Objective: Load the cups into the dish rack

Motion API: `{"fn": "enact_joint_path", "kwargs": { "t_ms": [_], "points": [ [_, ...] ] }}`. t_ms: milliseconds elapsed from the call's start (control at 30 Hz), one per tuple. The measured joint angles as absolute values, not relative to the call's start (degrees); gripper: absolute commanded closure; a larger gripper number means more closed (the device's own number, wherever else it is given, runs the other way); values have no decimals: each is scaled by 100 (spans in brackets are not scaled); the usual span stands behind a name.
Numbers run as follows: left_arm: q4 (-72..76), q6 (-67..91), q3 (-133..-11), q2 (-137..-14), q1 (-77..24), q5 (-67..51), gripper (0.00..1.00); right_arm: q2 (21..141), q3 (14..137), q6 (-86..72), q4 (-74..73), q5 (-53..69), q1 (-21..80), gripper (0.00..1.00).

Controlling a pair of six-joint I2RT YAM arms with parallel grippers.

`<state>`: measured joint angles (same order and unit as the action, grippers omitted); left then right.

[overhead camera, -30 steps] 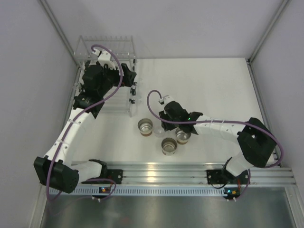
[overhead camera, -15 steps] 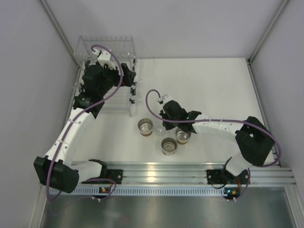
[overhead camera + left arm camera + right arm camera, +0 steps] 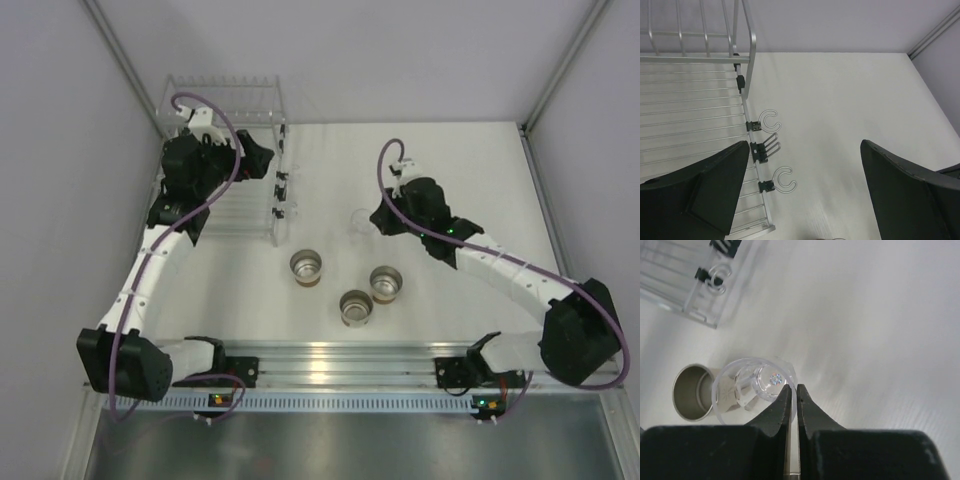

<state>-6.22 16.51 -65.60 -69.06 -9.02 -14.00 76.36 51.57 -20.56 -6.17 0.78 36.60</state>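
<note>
Right gripper (image 3: 793, 388) is clamped on the clear cup (image 3: 740, 390) by its rim; transfer appears in hand, and the next move calls for carrying it left to the rack (image 3: 675, 290).

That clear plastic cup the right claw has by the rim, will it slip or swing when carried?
The small clear plastic cup looks thin-walled, so probably light. The right claw pinches one spot on its rim, so it may pivot or swing. Its glossy wall looks smooth, so it could slip.
</note>
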Motion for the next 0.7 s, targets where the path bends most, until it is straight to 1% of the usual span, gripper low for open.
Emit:
{"fn": "enact_joint_path", "kwargs": {
  "t_ms": [133, 300, 500, 700],
  "points": [
    [-257, 2051, -6438, -6938, -694, -1922, 2, 7282, 5015, -2206, -108, 497, 3002, 100],
    [631, 2849, -6088, -6941, -635, -2867, 2, 7015, 4703, -2650, 893, 1199, 2622, 100],
    [2405, 4466, -5553, -6960, -642, -3942, 1, 6818, 4165, -3623, 2493, 1929, 2137, 100],
    [3983, 5867, -4978, -6960, -849, -4219, 1, 6823, 3642, -4648, 4211, 2377, 2058, 100]
  ]
}}
